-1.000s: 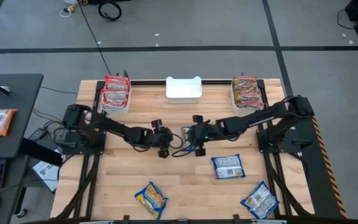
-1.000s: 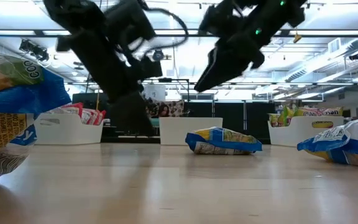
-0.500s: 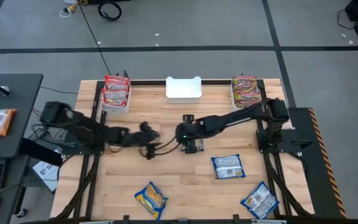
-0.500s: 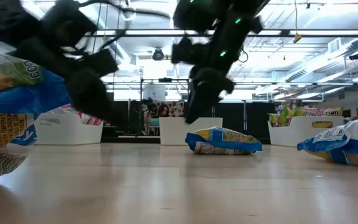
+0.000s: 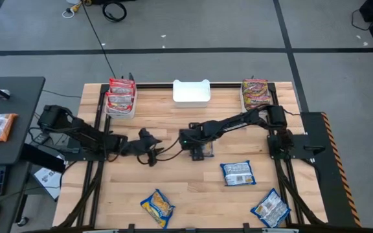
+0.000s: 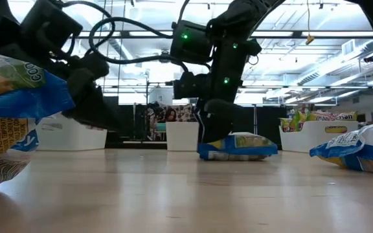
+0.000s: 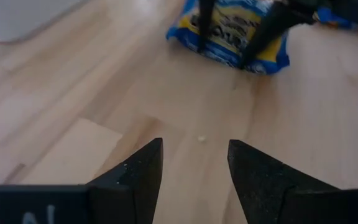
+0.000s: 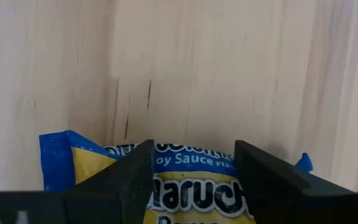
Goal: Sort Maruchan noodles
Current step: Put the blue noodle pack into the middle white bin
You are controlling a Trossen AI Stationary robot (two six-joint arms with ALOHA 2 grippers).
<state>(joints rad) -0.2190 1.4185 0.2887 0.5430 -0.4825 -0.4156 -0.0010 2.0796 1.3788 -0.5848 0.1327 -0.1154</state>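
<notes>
Since a second ago, right gripper has dropped, fingers spread astride the crinkly blue-yellow plastic noodle packet mid-table; left gripper waits open nearby. Light, slippery, probably brittle inside: pinch its middle.

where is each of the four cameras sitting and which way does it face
High view: overhead, looking straight down on the table; both arms show.
Low view: at tabletop height, looking level across; arms descend from above.
Left wrist view: on the left arm, facing the table past the open left tool.
Right wrist view: on the right arm, looking down past the open right tool.
Shared: all four show the blue-yellow packet under the right tool.
</notes>
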